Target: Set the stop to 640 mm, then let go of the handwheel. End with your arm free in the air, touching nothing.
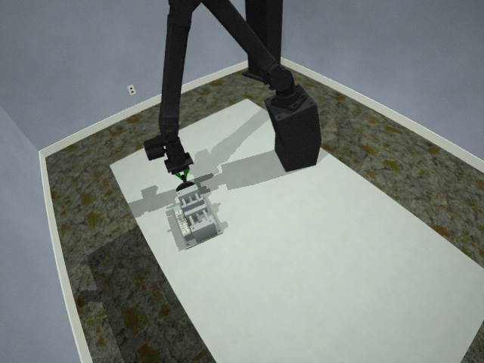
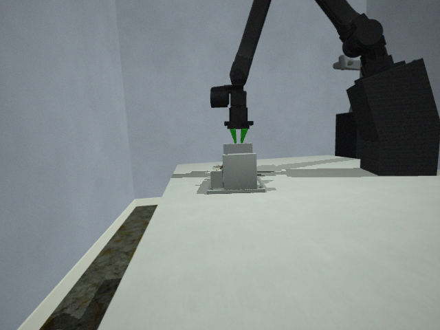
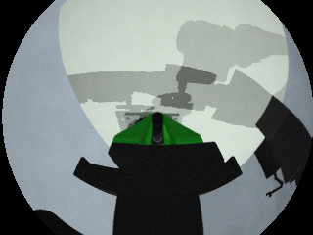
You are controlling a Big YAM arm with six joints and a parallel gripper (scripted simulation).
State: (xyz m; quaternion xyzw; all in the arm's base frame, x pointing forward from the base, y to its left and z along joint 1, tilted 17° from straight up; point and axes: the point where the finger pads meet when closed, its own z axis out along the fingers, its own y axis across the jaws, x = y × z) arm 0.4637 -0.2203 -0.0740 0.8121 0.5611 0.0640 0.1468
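A small grey stop fixture (image 1: 197,218) stands on the white table, with rails, a carriage and a scale strip along its left side. Its dark round handwheel (image 1: 184,185) sits at the far end. My gripper (image 1: 182,177) with green fingers points straight down and is shut on the handwheel's handle. In the exterior view the fingers (image 2: 238,139) reach down behind the grey block of the fixture (image 2: 238,170), which hides the handwheel. In the wrist view the green fingers stand close together around a dark piece. The scale reading is too small to tell.
The arm's black base block (image 1: 295,128) stands on the table's far side, to the right of the fixture. The table's left edge drops to a mottled floor (image 1: 97,218) close beside the fixture.
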